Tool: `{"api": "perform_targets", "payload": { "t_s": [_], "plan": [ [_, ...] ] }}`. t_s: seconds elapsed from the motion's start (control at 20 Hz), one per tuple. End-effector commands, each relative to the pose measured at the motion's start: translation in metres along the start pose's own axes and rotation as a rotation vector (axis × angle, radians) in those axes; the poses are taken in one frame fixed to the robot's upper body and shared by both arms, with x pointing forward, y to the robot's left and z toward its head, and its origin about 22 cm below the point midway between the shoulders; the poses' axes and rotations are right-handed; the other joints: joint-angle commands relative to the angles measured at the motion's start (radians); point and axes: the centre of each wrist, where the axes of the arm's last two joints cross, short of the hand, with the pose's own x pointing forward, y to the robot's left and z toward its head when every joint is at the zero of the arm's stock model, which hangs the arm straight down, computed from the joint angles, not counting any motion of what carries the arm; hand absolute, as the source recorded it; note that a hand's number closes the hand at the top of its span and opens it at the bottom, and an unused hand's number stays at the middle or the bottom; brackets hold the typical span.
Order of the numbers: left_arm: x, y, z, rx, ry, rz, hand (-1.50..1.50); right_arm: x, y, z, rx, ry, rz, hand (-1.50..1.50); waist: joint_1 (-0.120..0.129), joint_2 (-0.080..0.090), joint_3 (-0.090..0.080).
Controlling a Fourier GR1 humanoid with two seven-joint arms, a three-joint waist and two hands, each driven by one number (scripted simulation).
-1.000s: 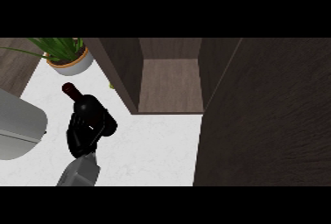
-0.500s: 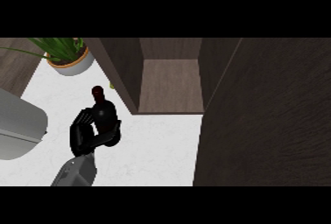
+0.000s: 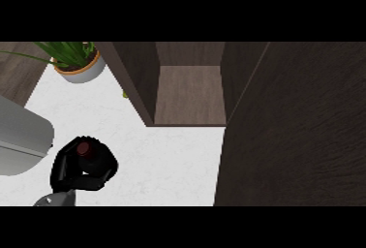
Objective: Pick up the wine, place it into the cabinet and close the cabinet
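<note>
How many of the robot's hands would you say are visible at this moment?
1. The left hand is low at the left over the white counter, curled round the wine. The right hand is out of view.

A dark wine bottle (image 3: 84, 148) stands nearly upright, seen from above, so mainly its dark red cap and black shoulders show. The left hand (image 3: 80, 169) curls round it and hides most of its body. It sits low and well left of the open cabinet (image 3: 187, 92), a dark wood box whose brown inner shelf is visible, with its door (image 3: 293, 131) swung open at the right.
</note>
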Motion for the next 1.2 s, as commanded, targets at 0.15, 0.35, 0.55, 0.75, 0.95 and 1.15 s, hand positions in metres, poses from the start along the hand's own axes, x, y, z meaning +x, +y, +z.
{"api": "perform_targets", "payload": {
  "t_s": [0.15, 0.35, 0.55, 0.75, 0.95, 1.15],
  "plan": [
    [0.037, 0.003, -0.02, -0.021, -0.144, -0.025, 1.5, 0.021, 0.006, 0.025, 0.048, -0.033, -0.048, -1.5, -0.001, 0.0, 0.0],
    [0.071, -0.003, -0.021, -0.082, -0.114, 0.087, 1.5, 0.014, 0.003, 0.022, 0.026, -0.037, -0.047, -1.5, 0.004, 0.0, 0.0],
    [0.094, -0.049, -0.024, -0.147, -0.084, 0.143, 1.5, -0.003, -0.016, 0.019, 0.009, -0.029, -0.053, -1.5, 0.001, 0.0, 0.002],
    [0.127, -0.069, -0.031, -0.146, -0.104, 0.1, 1.5, -0.002, -0.004, 0.008, 0.024, -0.026, -0.057, -1.5, 0.003, 0.001, 0.0],
    [0.14, -0.107, -0.027, -0.172, -0.075, 0.098, 1.5, 0.013, -0.016, 0.021, 0.049, -0.029, -0.028, -1.5, -0.004, 0.001, 0.001],
    [0.174, -0.136, -0.04, -0.231, -0.058, 0.148, 1.5, 0.006, 0.002, 0.011, 0.022, -0.019, -0.065, -1.5, -0.003, 0.001, 0.0]
  ]
}}
